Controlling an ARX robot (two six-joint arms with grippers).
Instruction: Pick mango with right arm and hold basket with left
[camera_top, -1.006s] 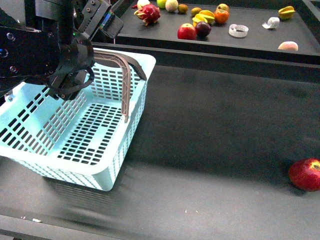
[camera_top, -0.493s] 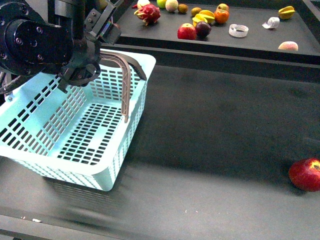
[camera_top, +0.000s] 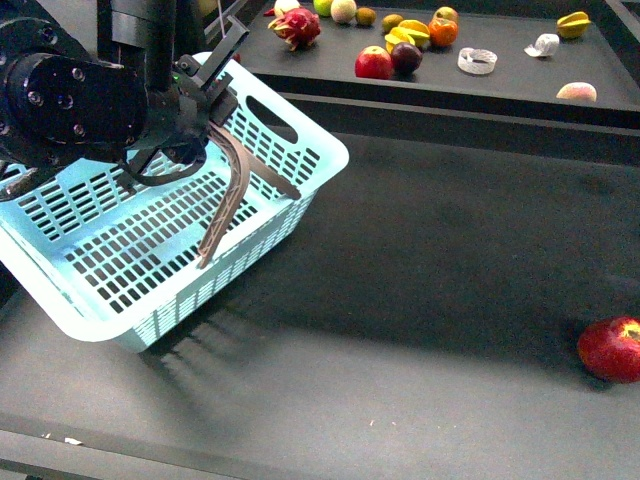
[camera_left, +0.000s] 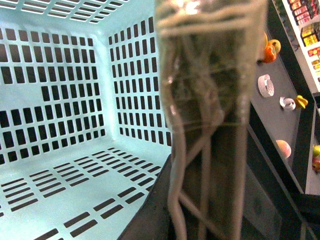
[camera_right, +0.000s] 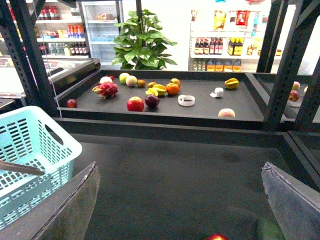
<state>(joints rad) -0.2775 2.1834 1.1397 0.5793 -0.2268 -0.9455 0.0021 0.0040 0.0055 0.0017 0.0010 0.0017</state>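
Note:
The light turquoise basket (camera_top: 150, 250) hangs tilted at the left, its near end lifted off the dark table. My left gripper (camera_top: 212, 108) is shut on its grey-brown taped handle (camera_left: 210, 115), which fills the left wrist view in front of the slotted basket wall (camera_left: 60, 100). My right gripper (camera_right: 180, 200) is open over bare table, its fingers (camera_right: 67, 210) wide apart, and it is outside the front view. I cannot pick out the mango for certain; a dim greenish shape (camera_right: 269, 229) lies by one right finger, too dark to name.
A red apple (camera_top: 610, 348) lies at the table's right edge, and its top shows as the apple (camera_right: 216, 237) between the right fingers. A raised back shelf (camera_top: 520, 80) carries several fruits, a dragon fruit (camera_top: 296, 27) and a tape roll (camera_top: 477, 61).
The left arm has lifted and swung the basket: it now hangs tilted and turned, with its far corner shifted right. The apple has not moved.

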